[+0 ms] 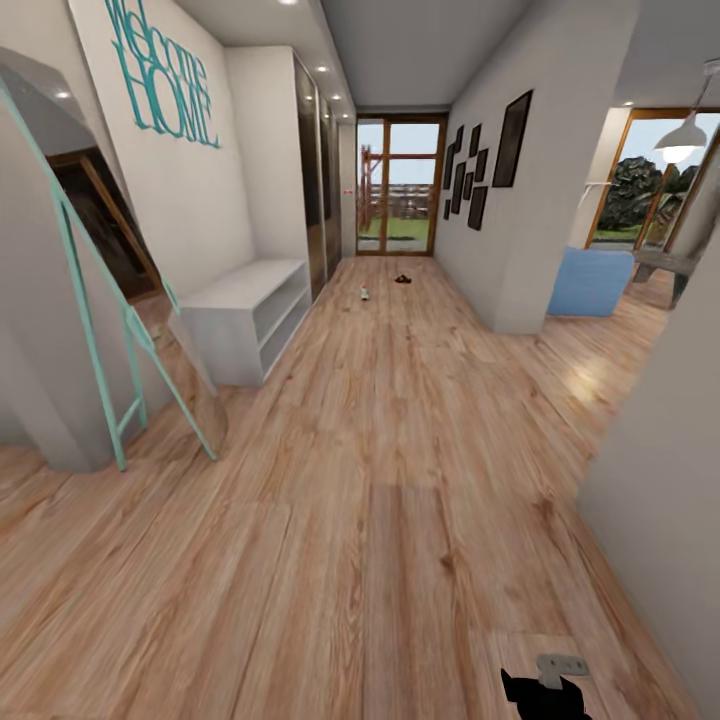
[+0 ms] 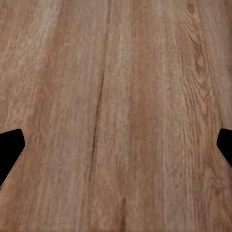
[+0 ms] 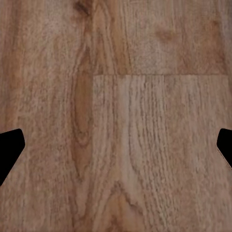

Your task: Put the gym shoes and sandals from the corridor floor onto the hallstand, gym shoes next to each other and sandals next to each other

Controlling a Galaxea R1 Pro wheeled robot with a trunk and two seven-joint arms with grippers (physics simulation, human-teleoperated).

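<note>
Far down the corridor floor (image 1: 400, 450) lies a small white gym shoe (image 1: 365, 293). A dark sandal (image 1: 402, 279) lies a little beyond it, to its right. Both are too small for detail. The hallstand is the white shelved bench against the left wall. My left gripper (image 2: 116, 150) is open above bare wood planks, its black fingertips (image 2: 10, 150) at the picture's edges. My right gripper (image 3: 116, 150) is also open over bare floor with nothing between its fingers. A dark part of my right arm (image 1: 545, 690) shows at the head view's lower edge.
A plain white two-shelf bench (image 1: 250, 315) stands against the left wall. Nearer, a teal-framed mirror (image 1: 100, 330) leans at the left. A wall corner (image 1: 520, 250) juts in on the right, with a blue seat (image 1: 590, 282) behind it. A glass door (image 1: 400, 190) ends the corridor.
</note>
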